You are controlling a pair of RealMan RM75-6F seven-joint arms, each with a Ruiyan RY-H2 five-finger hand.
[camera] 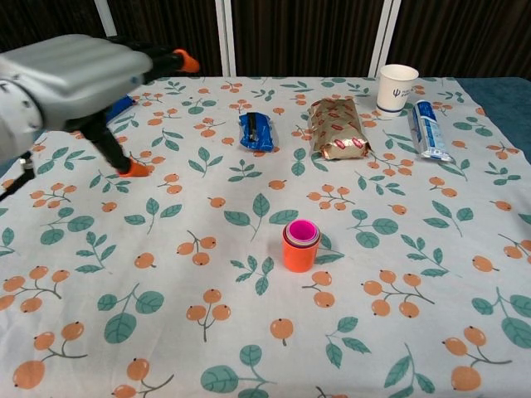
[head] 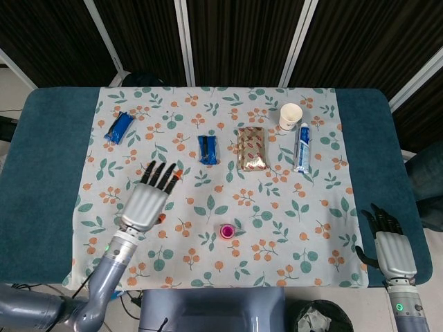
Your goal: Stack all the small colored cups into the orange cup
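Note:
The orange cup (camera: 299,251) stands upright near the middle of the cloth, with a pink cup (camera: 302,231) and others nested inside it; from the head view the stack (head: 226,231) shows as a small pink ring. My left hand (head: 147,198) hovers well to the left of the stack, fingers spread and empty; in the chest view the left hand (camera: 76,76) is blurred at the top left. At the table's right front edge my right hand (head: 390,247) hovers with fingers extended, holding nothing.
A white paper cup (head: 290,115), a toothpaste tube (head: 301,146), a gold snack packet (head: 250,149) and a blue packet (head: 208,149) lie at the back. Another blue packet (head: 119,127) lies at the far left. The floral cloth (head: 311,228) covers the table.

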